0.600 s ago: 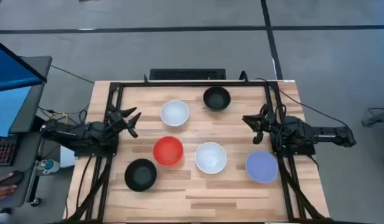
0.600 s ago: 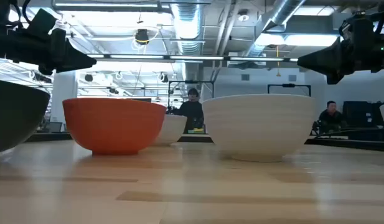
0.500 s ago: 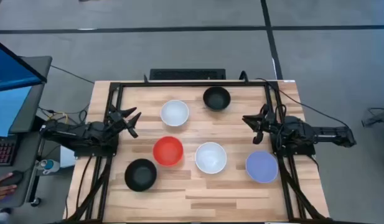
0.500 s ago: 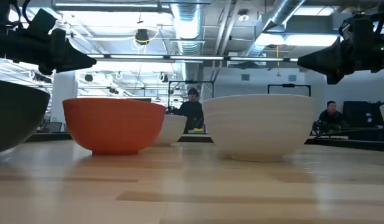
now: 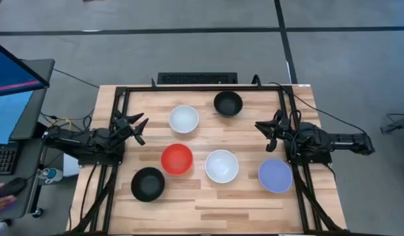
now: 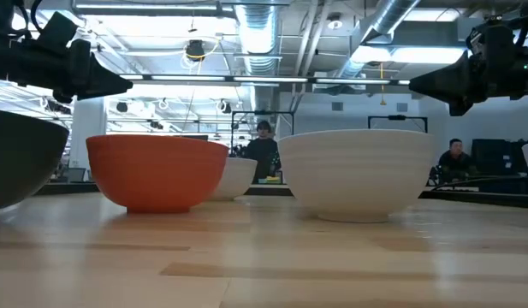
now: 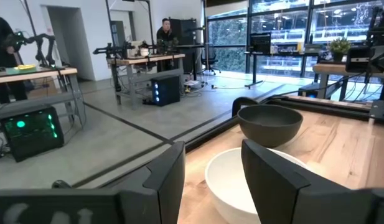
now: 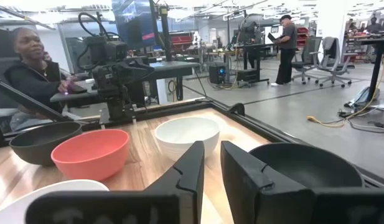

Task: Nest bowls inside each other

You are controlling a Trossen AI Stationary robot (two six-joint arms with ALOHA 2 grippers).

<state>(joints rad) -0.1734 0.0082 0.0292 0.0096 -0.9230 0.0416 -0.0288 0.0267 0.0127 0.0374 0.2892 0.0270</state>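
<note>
Six bowls stand apart on their bases on the wooden table. Seen from above: a white bowl (image 5: 184, 118) and a black bowl (image 5: 228, 103) toward the far edge, a red bowl (image 5: 177, 158) and a second white bowl (image 5: 222, 166) in the middle, a second black bowl (image 5: 148, 183) near left, and a lavender-blue bowl (image 5: 275, 175) near right. My left gripper (image 5: 139, 126) hovers open at the table's left side, left of the far white bowl (image 7: 241, 183). My right gripper (image 5: 262, 129) hovers open at the right side, beyond the lavender-blue bowl. Both point toward the table's middle.
A black frame (image 5: 202, 88) runs around the table's far and side edges. A computer case stands beyond the far edge. A monitor (image 5: 12, 78) and a person's hand (image 5: 0, 200) are left of the table. People sit in the room beyond (image 6: 264, 150).
</note>
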